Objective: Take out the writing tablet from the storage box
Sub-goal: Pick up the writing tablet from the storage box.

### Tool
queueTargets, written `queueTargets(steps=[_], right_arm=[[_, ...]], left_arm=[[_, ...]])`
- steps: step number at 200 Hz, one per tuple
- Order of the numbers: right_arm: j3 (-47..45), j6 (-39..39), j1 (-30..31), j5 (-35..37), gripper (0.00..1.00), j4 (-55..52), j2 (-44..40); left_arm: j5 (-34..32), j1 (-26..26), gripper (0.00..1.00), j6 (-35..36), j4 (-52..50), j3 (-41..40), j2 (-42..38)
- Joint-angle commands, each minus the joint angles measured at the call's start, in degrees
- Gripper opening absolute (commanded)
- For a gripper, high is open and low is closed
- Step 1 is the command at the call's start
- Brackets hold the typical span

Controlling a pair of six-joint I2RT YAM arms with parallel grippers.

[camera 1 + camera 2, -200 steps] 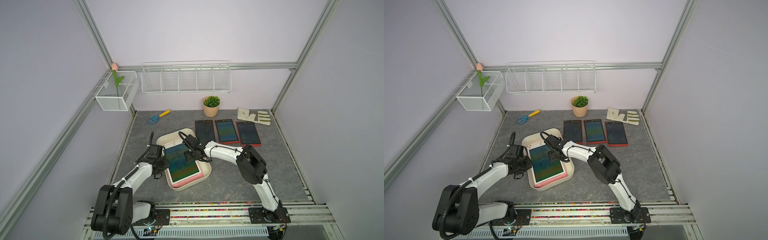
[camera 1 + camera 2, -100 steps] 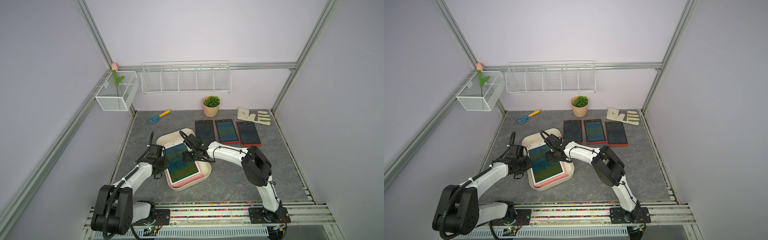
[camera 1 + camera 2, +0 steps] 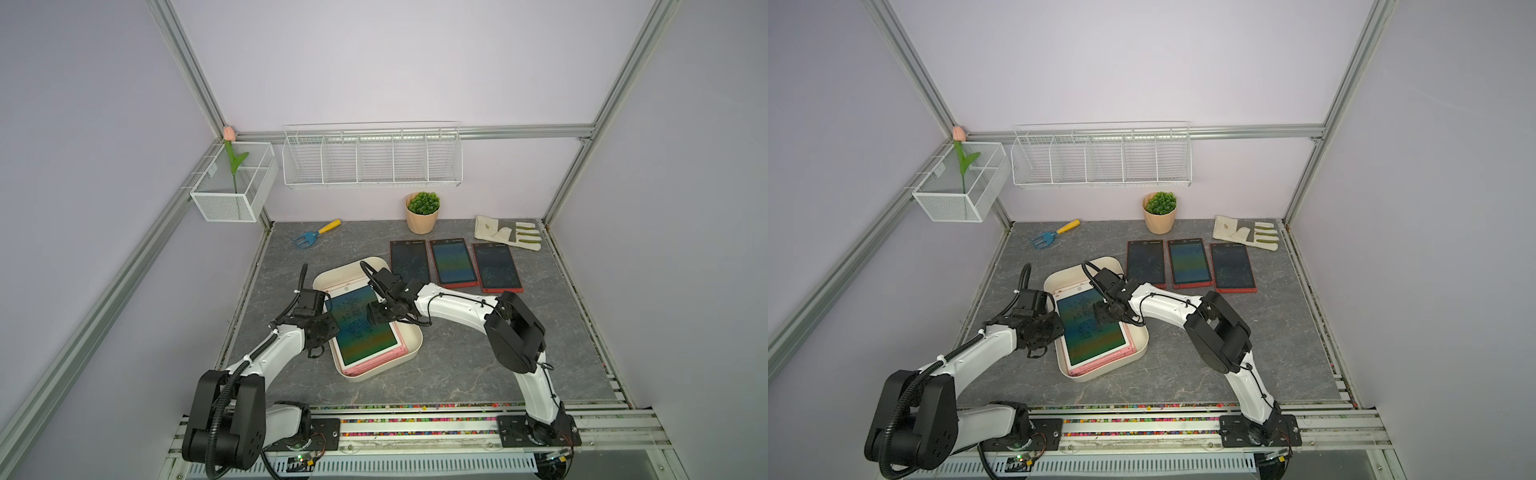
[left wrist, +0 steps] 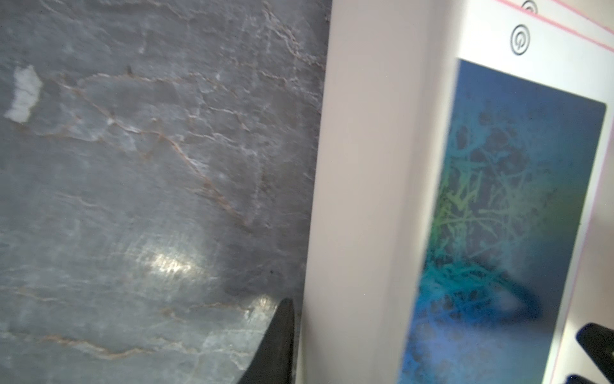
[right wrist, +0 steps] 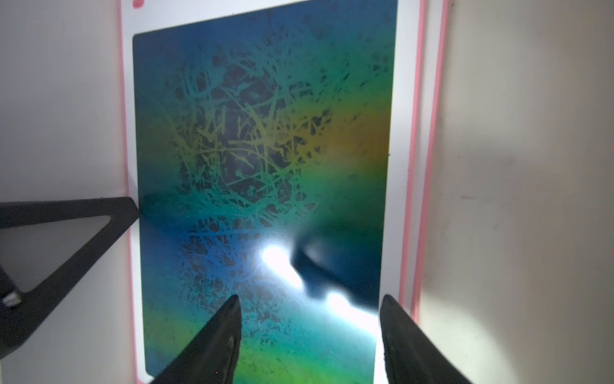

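The cream storage box [image 3: 411, 353] [image 3: 1140, 349] sits slantwise at the table's front middle. Inside lies a white-framed writing tablet [image 3: 359, 332] [image 3: 1092, 332] [image 5: 265, 133] with a blue-green screen, and pink edges of more show under it. My right gripper [image 3: 376, 311] [image 5: 309, 299] hovers open over the tablet, one fingertip above the screen and the other at its pink side edge. My left gripper [image 3: 328, 328] [image 3: 1054, 328] straddles the box's left wall [image 4: 358, 199], with one finger [image 4: 279, 339] outside and the other finger [image 5: 66, 229] inside, touching the tablet's edge.
Three red-framed tablets [image 3: 453, 264] lie side by side behind the box. A potted plant [image 3: 423, 212], a glove [image 3: 507, 232] and a blue hand rake [image 3: 316, 235] are along the back. On the walls hang a wire rack [image 3: 372, 158] and a mesh basket [image 3: 232, 191].
My right gripper has crept a little toward the table's front over the tablet's screen. The left arm and the box have not moved.
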Motion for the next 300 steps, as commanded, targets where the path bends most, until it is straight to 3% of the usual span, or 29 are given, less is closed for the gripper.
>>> queueTargets(steps=[1,204,300], right_arm=[[0.05,-0.93,-0.76,2.03,0.67,-0.18,-1.60],[3.58,-0.41,-1.81,-1.96,0.67,0.16,5.40],[2.22,1.49,-0.87,-16.08,0.65,4.39,1.90]], left_arm=[[-1.03,0.35,0.24,0.16,0.08,0.08,-0.35],[-0.91,0.35,0.24,0.20,0.18,0.03,-0.48],[-0.66,0.35,0.23,0.18,0.47,0.29,0.13]])
